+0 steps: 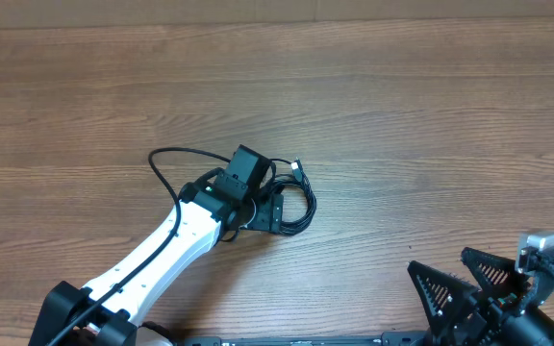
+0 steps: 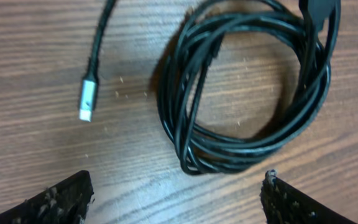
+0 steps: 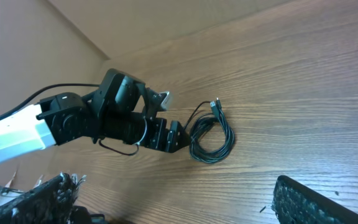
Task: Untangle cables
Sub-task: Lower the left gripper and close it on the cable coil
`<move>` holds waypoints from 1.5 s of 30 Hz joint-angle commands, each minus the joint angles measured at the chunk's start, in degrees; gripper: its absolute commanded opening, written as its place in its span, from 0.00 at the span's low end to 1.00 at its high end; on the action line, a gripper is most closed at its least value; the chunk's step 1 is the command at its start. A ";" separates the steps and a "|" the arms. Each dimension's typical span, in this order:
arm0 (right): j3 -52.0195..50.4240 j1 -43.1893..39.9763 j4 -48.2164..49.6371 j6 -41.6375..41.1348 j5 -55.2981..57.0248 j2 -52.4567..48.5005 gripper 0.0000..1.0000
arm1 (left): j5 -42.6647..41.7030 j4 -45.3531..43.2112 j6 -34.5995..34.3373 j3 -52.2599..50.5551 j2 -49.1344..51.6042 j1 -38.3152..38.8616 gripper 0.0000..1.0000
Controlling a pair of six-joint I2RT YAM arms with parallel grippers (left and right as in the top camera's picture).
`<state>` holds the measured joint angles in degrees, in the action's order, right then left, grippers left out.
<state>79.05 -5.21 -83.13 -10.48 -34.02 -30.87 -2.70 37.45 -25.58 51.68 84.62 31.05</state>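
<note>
The black cables [image 2: 180, 118] lie wound together in a loose coil on the wooden table. One braided lead runs off to a silver plug [image 2: 86, 99] at the left. My left gripper [image 2: 176, 194] hovers open just short of the coil, its fingers [image 2: 64, 200] apart with only bare wood between them. In the overhead view the coil [image 1: 307, 204] lies at mid-table, right of the left gripper [image 1: 265, 210], and one strand loops out leftward [image 1: 157, 159]. My right gripper [image 1: 465, 281] stands open at the front right, far from the cables [image 3: 230, 140], empty.
The white left arm [image 1: 162, 255] reaches in from the front left corner. A wall or cardboard edge [image 1: 277, 10] runs along the far side of the table [image 1: 431, 115].
</note>
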 commanded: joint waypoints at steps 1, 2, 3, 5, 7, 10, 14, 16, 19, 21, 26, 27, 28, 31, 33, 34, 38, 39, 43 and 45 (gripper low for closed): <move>-0.35 -0.22 0.42 0.20 -1.11 -0.39 1.00 | 2.91 -1.05 -0.59 -0.55 1.20 0.26 0.85; -0.35 -0.22 0.50 0.22 -1.57 -0.39 1.00 | 2.89 -1.42 -0.59 -0.55 1.64 0.50 0.84; -0.35 -0.22 0.59 0.22 -2.14 -0.39 1.00 | 2.89 -1.75 -0.59 -0.55 2.12 0.81 0.84; -0.35 -0.22 0.72 0.20 -2.60 -0.39 1.00 | 2.95 -2.23 -0.57 -0.55 3.21 1.62 0.82; -0.35 -0.22 0.68 0.22 -2.73 -0.39 1.00 | 3.15 -2.93 -0.59 -0.55 5.27 2.93 0.82; -0.35 -0.22 0.66 0.22 -2.75 -0.39 1.00 | 3.13 -4.13 -0.63 -0.55 8.28 4.33 0.77; -0.35 -0.22 0.66 0.22 -2.73 -0.39 1.00 | 3.13 -5.05 -0.63 -0.55 11.43 5.49 0.43; -0.35 -0.22 0.68 0.22 -2.73 -0.39 1.00 | 3.15 -5.18 -0.63 -0.55 12.63 5.60 0.27; -0.35 -0.22 0.68 0.24 -2.73 -0.39 1.00 | 3.17 -5.05 -1.38 -0.55 13.25 5.60 0.04; -0.35 -0.22 0.74 0.24 -2.71 -0.39 1.00 | 3.13 -5.09 -2.25 -0.44 13.07 5.57 0.04; -0.35 -0.22 0.72 1.81 -2.47 -0.39 1.00 | 3.10 -2.25 -2.91 2.54 12.70 5.64 0.04; -0.35 -0.22 0.74 1.92 -1.86 -0.39 1.00 | 3.10 -0.98 -2.78 3.72 12.41 5.64 0.04; -0.35 -0.22 0.76 1.95 -1.25 -0.39 1.00 | 3.21 0.39 -2.60 5.11 12.20 5.64 0.04; -0.35 -0.22 0.70 1.92 0.55 -0.39 1.00 | 3.30 4.00 -1.14 9.05 11.39 5.64 0.04; -0.35 -0.22 0.68 1.95 1.44 -0.39 1.00 | 3.34 6.47 -0.94 12.20 10.88 5.64 0.04; -0.35 -0.22 0.63 1.97 2.32 -0.39 1.00 | 3.34 7.50 -0.96 13.73 10.73 5.62 0.04; -0.39 -0.22 -0.63 1.95 5.60 -0.39 1.00 | 3.39 11.06 0.00 19.76 10.08 5.62 0.04; -0.57 -0.22 -1.03 1.95 5.53 -0.39 1.00 | 3.45 11.98 0.57 21.20 10.03 5.62 0.04; -2.80 -0.22 -2.49 1.97 5.55 -0.39 1.00 | 5.09 15.15 1.14 25.51 10.03 5.62 0.04; -4.63 -0.22 -2.89 1.99 5.53 -0.39 1.00 | 5.77 16.72 1.14 27.30 10.01 5.62 0.04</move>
<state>76.60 -5.23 -85.71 -8.95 -29.56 -30.87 0.86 52.93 -25.74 75.79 96.12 36.40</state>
